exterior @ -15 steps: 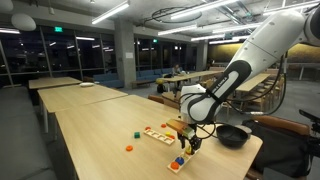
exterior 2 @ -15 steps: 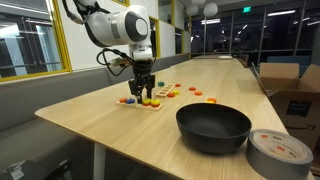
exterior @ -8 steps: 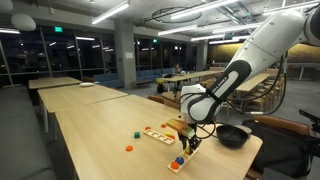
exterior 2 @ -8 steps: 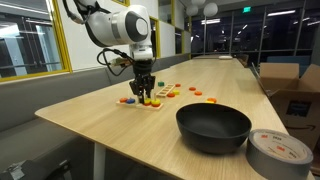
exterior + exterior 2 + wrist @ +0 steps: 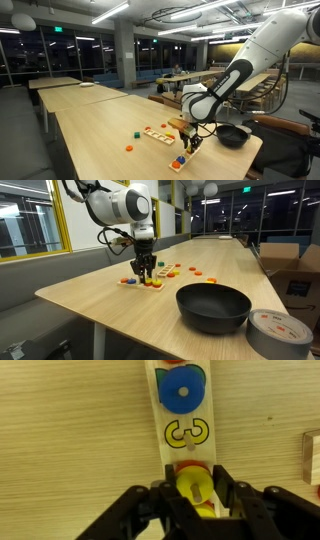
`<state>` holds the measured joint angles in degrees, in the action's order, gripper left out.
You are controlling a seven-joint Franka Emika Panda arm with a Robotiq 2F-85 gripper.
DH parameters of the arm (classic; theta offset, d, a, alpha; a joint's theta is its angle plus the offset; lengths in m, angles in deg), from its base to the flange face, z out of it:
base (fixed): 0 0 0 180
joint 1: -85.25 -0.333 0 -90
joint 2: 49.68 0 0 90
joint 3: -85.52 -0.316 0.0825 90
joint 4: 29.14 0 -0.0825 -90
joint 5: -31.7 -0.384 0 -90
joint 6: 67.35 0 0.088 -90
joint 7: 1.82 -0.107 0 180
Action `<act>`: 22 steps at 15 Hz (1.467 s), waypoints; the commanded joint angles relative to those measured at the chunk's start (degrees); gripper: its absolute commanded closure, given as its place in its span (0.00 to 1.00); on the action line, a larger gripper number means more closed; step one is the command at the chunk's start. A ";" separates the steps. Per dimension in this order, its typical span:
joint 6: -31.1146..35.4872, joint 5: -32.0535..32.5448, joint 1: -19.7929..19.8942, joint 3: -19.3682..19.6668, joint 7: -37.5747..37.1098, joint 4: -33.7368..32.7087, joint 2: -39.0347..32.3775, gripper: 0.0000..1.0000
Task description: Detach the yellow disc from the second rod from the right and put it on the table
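In the wrist view the yellow disc (image 5: 193, 484) sits on a thin rod of a narrow white peg board (image 5: 152, 420), above an orange piece (image 5: 190, 463). My gripper (image 5: 193, 488) has one black finger pressed on each side of the disc and is shut on it. A blue disc (image 5: 182, 390) sits further along the board. In both exterior views the gripper (image 5: 190, 143) (image 5: 146, 276) points straight down at the board on the light-wood table (image 5: 90, 130) (image 5: 110, 305). The disc itself is too small to make out there.
A black bowl (image 5: 232, 135) (image 5: 213, 305) stands near the table end, with a grey tape roll (image 5: 278, 330) beside it. A second toy board (image 5: 158, 133), a green piece (image 5: 133, 132) and orange pieces (image 5: 128, 148) (image 5: 195, 272) lie nearby. A cardboard box (image 5: 290, 265) stands beyond the table.
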<state>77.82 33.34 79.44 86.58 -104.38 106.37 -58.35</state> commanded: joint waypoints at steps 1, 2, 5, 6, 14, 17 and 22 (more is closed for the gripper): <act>-1.94 1.03 0.37 0.09 0.62 1.38 3.26 0.83; -2.29 0.96 0.46 0.03 0.89 1.46 3.59 0.83; -3.88 1.01 0.77 -0.09 1.51 1.93 5.24 0.83; -4.41 0.98 0.90 -0.14 1.71 2.09 5.90 0.83; -10.54 1.38 1.57 -1.38 4.23 -0.07 10.77 0.83; -13.73 1.58 1.30 -2.58 5.33 -4.23 11.19 0.83; -17.67 1.28 0.50 -5.15 5.67 -11.99 9.85 0.83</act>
<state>63.23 33.59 80.09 82.94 -99.01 99.08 -47.84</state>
